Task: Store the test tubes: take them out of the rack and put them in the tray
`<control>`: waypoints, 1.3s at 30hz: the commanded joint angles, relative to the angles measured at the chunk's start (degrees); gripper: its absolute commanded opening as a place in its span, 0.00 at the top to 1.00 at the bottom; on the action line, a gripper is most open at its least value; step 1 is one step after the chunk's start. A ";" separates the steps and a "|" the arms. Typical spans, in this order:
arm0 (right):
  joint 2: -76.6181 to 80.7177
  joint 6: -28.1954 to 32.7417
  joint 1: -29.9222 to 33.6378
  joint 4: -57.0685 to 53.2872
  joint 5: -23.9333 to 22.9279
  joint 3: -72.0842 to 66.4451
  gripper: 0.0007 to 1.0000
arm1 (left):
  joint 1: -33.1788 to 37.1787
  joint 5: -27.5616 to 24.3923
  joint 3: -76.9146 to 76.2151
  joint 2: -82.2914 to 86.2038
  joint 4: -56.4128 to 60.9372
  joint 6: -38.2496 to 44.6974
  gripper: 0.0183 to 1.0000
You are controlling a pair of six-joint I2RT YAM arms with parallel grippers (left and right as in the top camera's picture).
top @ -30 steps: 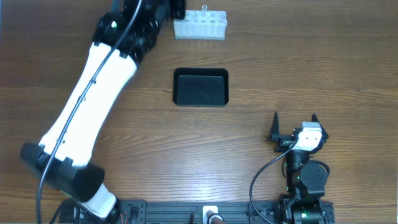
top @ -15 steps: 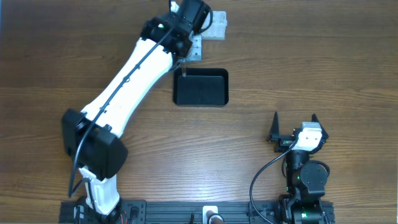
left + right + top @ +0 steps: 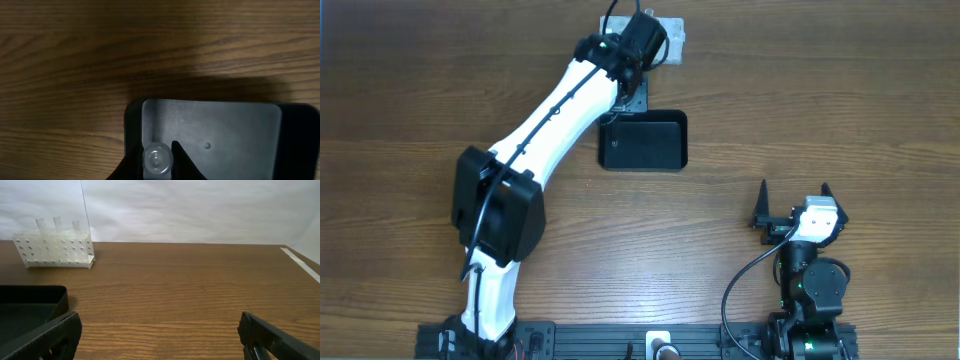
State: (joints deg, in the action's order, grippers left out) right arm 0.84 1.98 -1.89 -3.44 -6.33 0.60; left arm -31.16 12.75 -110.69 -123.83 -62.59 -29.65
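One test tube (image 3: pixel 157 160) sits pinched between the left gripper (image 3: pixel 156 150) fingers, seen end-on, round end toward the wrist camera. It's over a corner of the black tray (image 3: pixel 225 130), just inside the wall. Can't tell if it touches the tray floor. Jaws narrow, closed on the tube.

Top view: the left arm stretches from its base up across the table (image 3: pixel 840 90), and the left gripper (image 3: pixel 630 98) is at the tray's (image 3: pixel 645 145) far left corner, between the tray and the rack (image 3: pixel 672 38). The arm covers part of the rack. The tray lies just on the base side of the rack, and the two are apart.

In the right wrist view the clear plastic rack (image 3: pixel 55 250) stands upright at the far side of the table. Three tubes (image 3: pixel 56 224) stick up out of its top. The tray's corner (image 3: pixel 30 305) is nearer that camera.

The right gripper (image 3: pixel 792 200) is low on the right side of the table near its base, well apart from the tray and rack. Its jaws are wide and hold nothing. In its own view the right gripper (image 3: pixel 160 330) fingers are spread to both sides over bare wood.
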 commanded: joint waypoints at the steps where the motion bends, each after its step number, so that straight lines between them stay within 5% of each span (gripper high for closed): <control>1: -0.50 0.24 0.37 -0.22 0.31 -0.31 0.01 | 0.57 -1.66 0.17 -2.69 -0.11 -0.90 0.89; 14: -0.50 0.24 0.35 -0.20 0.31 -0.31 0.01 | 2.73 -4.83 0.17 -6.03 -1.29 -0.87 0.84; 19: -0.50 0.24 0.37 -0.20 0.31 -0.31 0.01 | 3.10 -4.79 0.15 -5.11 -0.15 -0.87 0.61; 29: -0.50 0.24 0.37 -0.20 0.31 -0.31 0.01 | 4.02 -1.07 -2.43 2.12 17.09 2.32 0.45; 39: -0.50 0.24 0.37 -0.22 0.31 -0.31 0.01 | 3.76 4.87 -2.47 -0.70 32.79 5.42 0.43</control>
State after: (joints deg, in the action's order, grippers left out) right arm 0.84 2.00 -1.89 -3.44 -6.33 0.60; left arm -28.03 15.03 -112.51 -123.28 -32.12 -26.59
